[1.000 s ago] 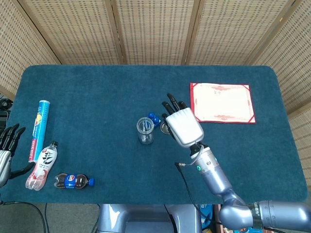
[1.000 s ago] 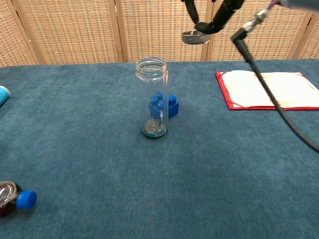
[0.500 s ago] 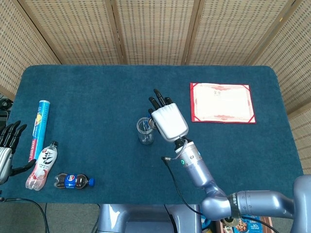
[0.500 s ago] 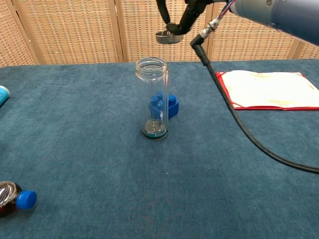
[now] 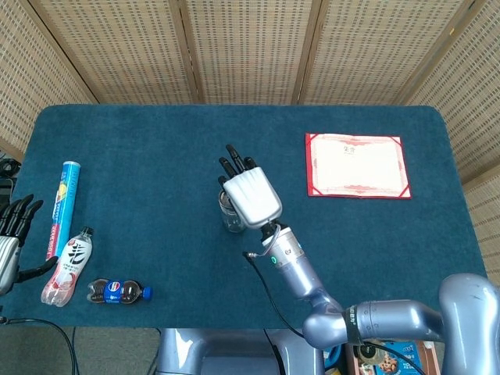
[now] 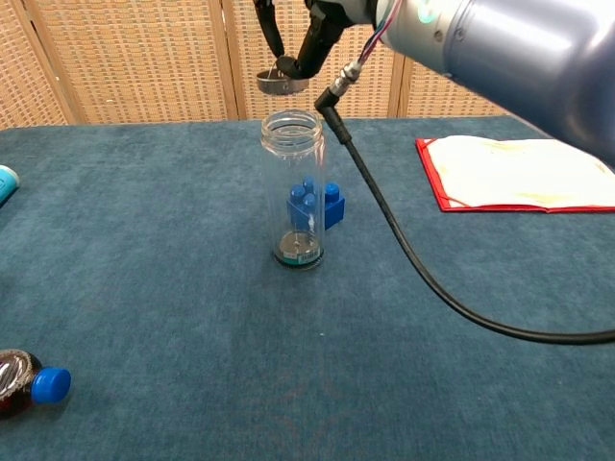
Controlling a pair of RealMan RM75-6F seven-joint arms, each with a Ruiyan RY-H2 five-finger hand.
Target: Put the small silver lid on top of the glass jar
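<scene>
A tall clear glass jar (image 6: 297,190) stands upright mid-table; from the head view only part of the jar (image 5: 230,216) shows under my right hand. My right hand (image 5: 248,190) hovers over it, and in the chest view my right hand (image 6: 306,34) pinches the small silver lid (image 6: 282,84) in its fingertips. The lid hangs level, a short gap above the jar's open mouth and slightly to its left. My left hand (image 5: 11,234) hovers at the table's left edge, fingers apart, holding nothing.
A blue toy brick (image 6: 320,204) sits just behind the jar. A red-bordered certificate (image 5: 357,165) lies at the right. At the left lie a blue tube (image 5: 62,205), a pink drink bottle (image 5: 69,268) and a cola bottle (image 5: 118,291). A black cable (image 6: 413,254) trails from my right arm.
My right hand has carried the lid leftward, from well right of the jar to almost directly above its mouth. The left hand has stayed put.
</scene>
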